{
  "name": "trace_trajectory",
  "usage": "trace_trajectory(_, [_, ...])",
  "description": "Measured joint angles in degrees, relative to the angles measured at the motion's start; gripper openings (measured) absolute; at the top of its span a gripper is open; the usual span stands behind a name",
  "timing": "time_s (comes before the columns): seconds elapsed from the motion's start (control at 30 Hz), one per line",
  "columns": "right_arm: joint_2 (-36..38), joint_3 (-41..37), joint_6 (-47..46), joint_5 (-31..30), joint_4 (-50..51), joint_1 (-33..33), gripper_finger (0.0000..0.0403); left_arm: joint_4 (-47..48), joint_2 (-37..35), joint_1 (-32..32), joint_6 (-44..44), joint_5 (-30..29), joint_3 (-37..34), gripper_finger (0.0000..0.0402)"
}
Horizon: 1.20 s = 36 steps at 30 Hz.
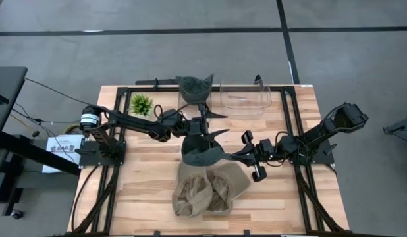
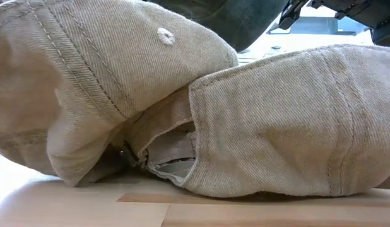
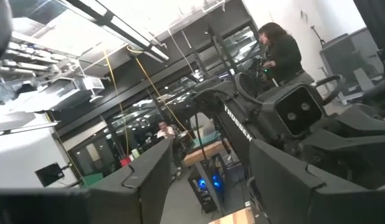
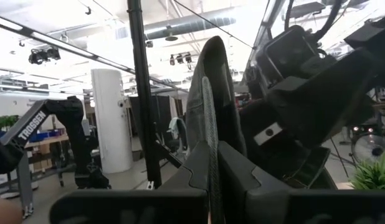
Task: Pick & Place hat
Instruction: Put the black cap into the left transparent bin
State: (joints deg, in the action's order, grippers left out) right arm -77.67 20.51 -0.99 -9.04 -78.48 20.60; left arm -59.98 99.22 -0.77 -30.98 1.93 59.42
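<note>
My right gripper (image 1: 231, 158) is shut on a dark green hat (image 1: 198, 153), which hangs over the middle of the table, just above two tan hats (image 1: 210, 187) lying on the wood at the near side. The low view has the dark hat (image 2: 239, 19) behind and above the tan hats (image 2: 119, 82). My left gripper (image 1: 215, 124) stands open just on the far side of the held hat, nothing between its fingers (image 3: 149, 180). A second dark hat (image 1: 195, 87) sits at the table's far edge. My right gripper pinches a thin stitched edge of the dark hat (image 4: 208, 146) between its two fingers. It comes from the table's right, roughly level and tipped a little upward. The hat stands up on edge beyond the fingertips (image 4: 242, 177). I cannot tell whether it touches the tan hats.
A clear plastic bin (image 1: 246, 97) stands at the far right of the table. A small green plant (image 1: 141, 103) sits at the far left. A black frame (image 1: 289, 118) runs along the table's edges. People stand in the room beyond (image 3: 283, 53).
</note>
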Motion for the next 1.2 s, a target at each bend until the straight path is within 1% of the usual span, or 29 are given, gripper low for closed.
trace_trajectory(0.17, [0.0, 0.0, 0.2, 0.0, 0.0, -0.1, 0.0004, -0.1, 0.0, 1.0, 0.0, 0.2, 0.0, 0.0213])
trace_trajectory(0.33, [0.0, 0.7, 1.5, 0.0, 0.0, -0.1, 0.0004, 0.0, 0.0, 2.5, 0.9, 2.7, 0.6, 0.0213])
trace_trajectory(0.47, [0.0, 2.3, 2.9, 0.0, 2.3, -0.1, 0.0004, -0.1, 1.7, 2.7, 1.7, 3.3, 2.7, 0.0213])
trace_trajectory(0.63, [0.0, 4.2, 3.6, 0.1, 6.2, -0.1, 0.0004, -0.1, 7.4, 2.3, 2.8, 3.3, 8.0, 0.0213])
trace_trajectory(0.8, [0.0, 4.5, 4.0, 0.2, 6.8, 0.2, 0.0004, 0.1, 11.9, 2.3, 3.3, 3.4, 12.3, 0.0213])
trace_trajectory(0.97, [0.0, 4.5, 4.3, 0.3, 7.1, 0.4, 0.0004, 0.0, 12.9, 1.8, 4.5, 3.3, 15.4, 0.0213])
trace_trajectory(1.2, [0.0, 4.5, 5.7, 0.2, 6.5, 1.6, 0.0004, 1.1, 12.4, 1.5, 3.9, 3.3, 15.6, 0.0213])
